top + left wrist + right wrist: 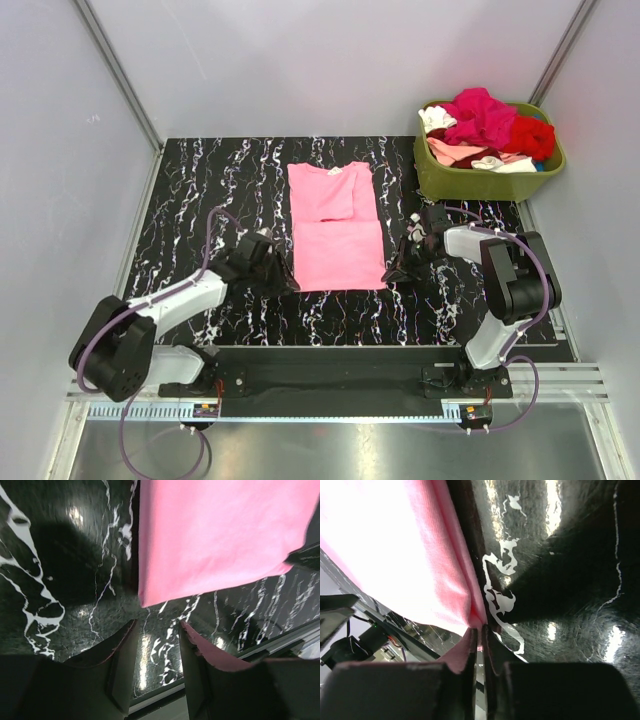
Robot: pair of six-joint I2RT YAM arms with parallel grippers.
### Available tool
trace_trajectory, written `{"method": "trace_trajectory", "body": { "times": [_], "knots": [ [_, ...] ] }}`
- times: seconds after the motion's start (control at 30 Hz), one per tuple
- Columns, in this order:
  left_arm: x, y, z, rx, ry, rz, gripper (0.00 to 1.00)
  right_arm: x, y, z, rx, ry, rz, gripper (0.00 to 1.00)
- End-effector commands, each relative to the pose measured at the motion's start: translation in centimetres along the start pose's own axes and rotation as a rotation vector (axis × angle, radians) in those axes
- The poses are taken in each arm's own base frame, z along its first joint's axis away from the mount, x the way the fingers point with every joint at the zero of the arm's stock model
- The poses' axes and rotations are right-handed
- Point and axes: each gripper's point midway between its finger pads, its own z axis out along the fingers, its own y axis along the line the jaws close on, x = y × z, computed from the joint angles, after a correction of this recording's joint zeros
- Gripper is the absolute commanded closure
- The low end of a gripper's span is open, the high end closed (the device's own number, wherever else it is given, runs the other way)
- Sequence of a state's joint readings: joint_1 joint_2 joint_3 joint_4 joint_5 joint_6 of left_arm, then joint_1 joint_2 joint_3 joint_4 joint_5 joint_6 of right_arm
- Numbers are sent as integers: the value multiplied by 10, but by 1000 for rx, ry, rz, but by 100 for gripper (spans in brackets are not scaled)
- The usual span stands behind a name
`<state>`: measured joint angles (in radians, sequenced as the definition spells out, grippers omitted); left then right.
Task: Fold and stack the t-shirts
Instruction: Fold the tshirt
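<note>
L: I see the left arm reaching low to the shirt's near-left corner, left gripper (157, 626) half open, nothing in it | MID: pink t-shirt (335, 235) flat on the table (200, 180) | R: right arm bent low, right gripper (480, 630) pinching the shirt's near-right edge | FAR R: heaped shirts (485, 125) in the tub (440, 178), too tangled to count.

t-shirt (335, 228) plain medium pink — table (200, 180) black, white marble veining; tub (440, 182) olive-green; heaped tees (487, 122) magenta, red, pale pink, white.
</note>
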<state>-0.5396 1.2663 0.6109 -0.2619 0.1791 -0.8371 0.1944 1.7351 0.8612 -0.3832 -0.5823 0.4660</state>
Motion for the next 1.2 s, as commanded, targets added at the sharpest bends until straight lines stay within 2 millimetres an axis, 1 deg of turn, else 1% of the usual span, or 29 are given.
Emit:
{"method": "trace_trajectory", "body": {
  "times": [0.0, 0.03, 0.07, 0.1, 0.17, 0.27, 0.4, 0.5, 0.57, 0.73, 0.83, 0.87, 0.97, 1.0, 1.03, 1.07, 1.1, 1.17],
  "knots": [
    [5, -5, 13, 23, -21, -14, 59, 0, -5, 2, 22, -18, -23, 93],
    [10, -1, 17, 8, -11, -14, 59, 0, -5, 1, 20, -19, -20, 94],
    [12, -3, 19, 14, -9, -8, 59, 0, -5, 1, 20, -20, -25, 95],
    [15, -1, 22, 6, 1, -11, 59, 1, -5, 1, 20, -18, -23, 96],
    [17, -4, 26, 10, 3, -7, 59, 0, -5, 1, 20, -20, -25, 96],
    [19, -1, 32, -8, 9, -14, 60, 0, -5, 1, 17, -18, -27, 96],
    [14, 1, 32, -24, -12, -5, 58, 1, -5, 1, 19, -16, -27, 97],
    [11, 3, 33, -40, -25, 0, 51, 1, -5, 1, 17, -15, -28, 97],
    [11, 8, 34, -64, -30, 0, 46, 1, -5, 1, 16, -14, -28, 97],
    [12, 20, 40, -103, -33, -5, 45, 1, -5, 2, 17, -12, -30, 97],
    [11, 21, 44, -115, -30, 4, 47, 1, -5, 2, 16, -10, -30, 97],
    [10, 21, 45, -117, -32, 6, 49, 2, -5, 2, 17, -9, -30, 97],
    [9, 22, 48, -123, -30, 10, 59, 2, -6, 2, 19, -6, -27, 97],
    [8, 21, 48, -123, -32, 12, 70, 2, -5, 2, 18, -8, -30, 99],
    [8, 22, 49, -125, -35, 12, 76, 2, -5, 2, 18, -7, -29, 100],
    [8, 22, 48, -125, -37, 12, 80, 1, -5, 1, 17, -9, -30, 100],
    [8, 24, 47, -127, -41, 14, 91, 1, -4, 1, 16, -11, -31, 100],
    [7, 24, 46, -124, -47, 16, 97, 2, -5, 1, 17, -9, -23, 100]
  ]
}}
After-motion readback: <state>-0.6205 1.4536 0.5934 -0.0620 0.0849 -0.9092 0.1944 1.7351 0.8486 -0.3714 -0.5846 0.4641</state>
